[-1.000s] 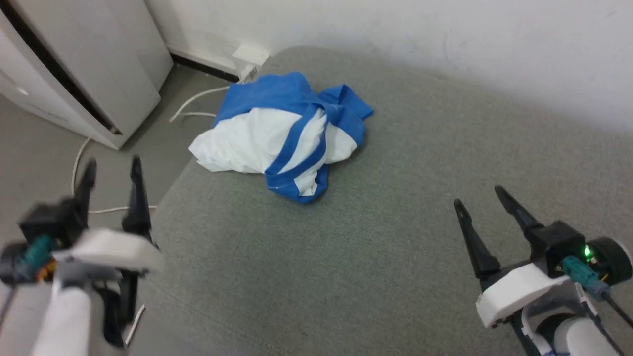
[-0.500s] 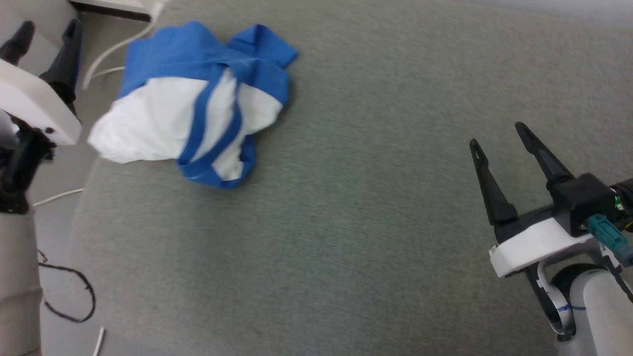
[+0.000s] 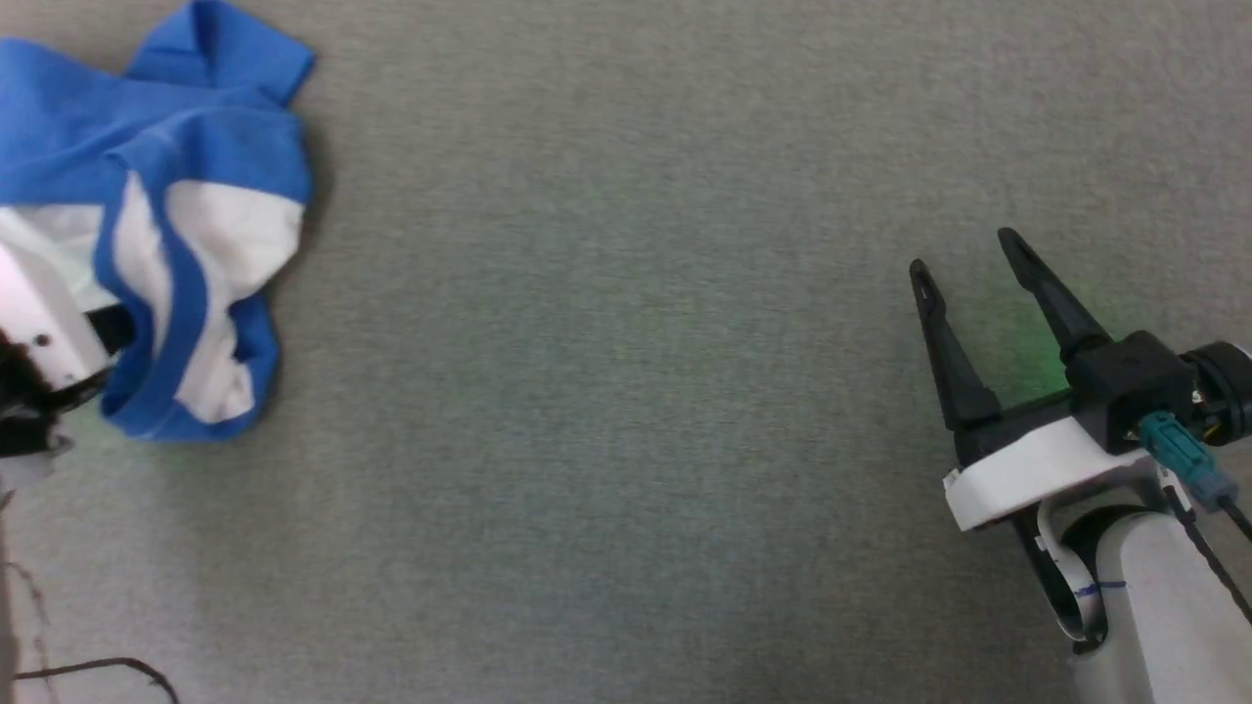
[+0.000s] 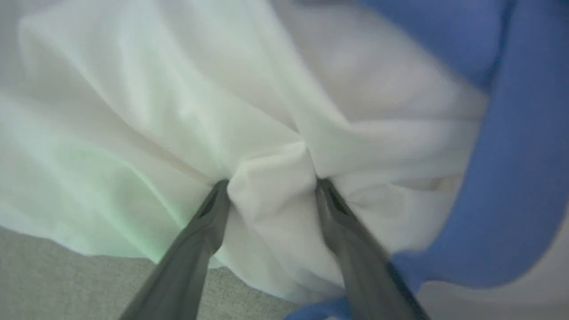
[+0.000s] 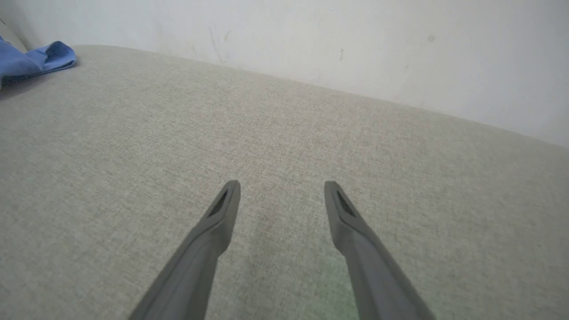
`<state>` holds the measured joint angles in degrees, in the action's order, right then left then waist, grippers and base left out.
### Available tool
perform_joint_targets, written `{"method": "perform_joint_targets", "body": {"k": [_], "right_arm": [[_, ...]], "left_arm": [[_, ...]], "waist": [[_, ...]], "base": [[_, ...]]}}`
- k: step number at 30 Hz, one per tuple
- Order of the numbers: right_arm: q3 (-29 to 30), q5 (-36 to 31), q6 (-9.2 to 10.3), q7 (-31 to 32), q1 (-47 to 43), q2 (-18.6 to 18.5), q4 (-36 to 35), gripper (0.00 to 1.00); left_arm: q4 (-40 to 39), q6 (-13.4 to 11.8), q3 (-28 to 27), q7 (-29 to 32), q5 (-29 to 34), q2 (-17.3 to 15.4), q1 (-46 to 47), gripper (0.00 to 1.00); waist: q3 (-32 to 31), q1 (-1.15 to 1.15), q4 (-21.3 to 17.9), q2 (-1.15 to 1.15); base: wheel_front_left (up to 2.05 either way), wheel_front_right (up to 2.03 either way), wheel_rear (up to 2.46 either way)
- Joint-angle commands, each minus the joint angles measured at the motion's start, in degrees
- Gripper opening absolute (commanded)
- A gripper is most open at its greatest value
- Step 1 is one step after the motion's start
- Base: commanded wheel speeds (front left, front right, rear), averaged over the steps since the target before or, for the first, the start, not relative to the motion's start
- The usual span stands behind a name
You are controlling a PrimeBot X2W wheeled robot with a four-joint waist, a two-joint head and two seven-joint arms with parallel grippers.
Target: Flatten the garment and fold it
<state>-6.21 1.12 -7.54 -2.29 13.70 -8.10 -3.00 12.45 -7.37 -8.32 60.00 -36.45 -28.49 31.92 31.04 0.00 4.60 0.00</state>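
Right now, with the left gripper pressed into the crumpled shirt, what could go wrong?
The left gripper is open astride a thick ridge of the garment; closing may pinch several layers and lift a bundle. The right gripper is open, far across the grey surface, so a one-armed pull might just drag the pile.

Looks like a garment (image 3: 225, 225) wadded in a heap, white body, blue sleeves and trim, sitting far left on the grey fabric surface (image 3: 626, 411).
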Motion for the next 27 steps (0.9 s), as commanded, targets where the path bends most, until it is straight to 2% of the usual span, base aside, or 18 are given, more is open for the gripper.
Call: {"method": "perform_joint_targets", "body": {"k": [1, 2, 4, 7, 11, 17, 22, 27], "right_arm": [[0.0, -0.3, 0.05, -0.3, 0.9, 0.3, 0.3, 1.00], [0.1, -0.3, 0.05, -0.4, 0.8, 0.4, 0.5, 1.00], [0.2, -0.2, 0.05, -0.5, 0.7, 0.4, 0.9, 1.00], [0.2, 0.0, 0.05, -0.6, 0.6, 0.3, 1.6, 1.00], [0.3, 0.4, 0.05, -0.8, 0.0, 0.2, 2.7, 1.00], [0.9, 1.1, 0.05, -0.8, -2.4, 1.0, 4.6, 1.00], [1.8, 1.0, 0.05, -0.5, -4.9, 2.0, 5.1, 1.00], [2.5, 0.7, 0.05, -0.1, -6.9, 2.6, 5.2, 1.00]], "left_arm": [[-0.1, -0.7, 0.2, 1.9, -0.7, 0.4, -1.7, 1.00], [-0.7, -1.2, 0.2, 3.3, -1.0, 0.4, -2.5, 0.85], [-2.9, -1.8, 0.1, 4.0, -0.8, 0.0, -3.4, 0.01], [-5.7, -0.6, -0.1, -1.8, 2.3, -1.7, -3.4, 0.00], [-6.6, 1.6, -0.6, -17.1, 7.9, -3.5, -0.5, 0.00], [-5.6, 4.1, 1.2, -38.8, 14.8, -4.0, 6.9, 0.00], [-5.7, 6.8, 5.4, -47.5, 17.2, -2.6, 12.8, 0.00], [-5.6, 9.4, 10.7, -50.2, 16.7, 1.9, 18.1, 0.00]], "waist": [[2.0, 0.00, -2.5, 0.00], [1.5, 0.00, -2.3, 0.00], [0.5, 0.00, -1.8, 0.00], [-2.0, 0.00, -1.0, 0.00], [-7.0, 0.00, 0.1, 0.00], [-15.8, 0.00, 0.8, 0.00], [-21.7, 0.00, -0.5, 0.00], [-25.6, 0.00, -3.4, 0.00]], "base": [[0.00, 0.00, 0.00], [0.00, 0.00, 0.00], [0.00, 0.00, 0.00], [0.00, 0.00, 0.00], [0.00, 0.00, 0.00], [0.00, 0.00, 0.00], [0.00, 0.00, 0.00], [0.00, 0.00, 0.00]]}}
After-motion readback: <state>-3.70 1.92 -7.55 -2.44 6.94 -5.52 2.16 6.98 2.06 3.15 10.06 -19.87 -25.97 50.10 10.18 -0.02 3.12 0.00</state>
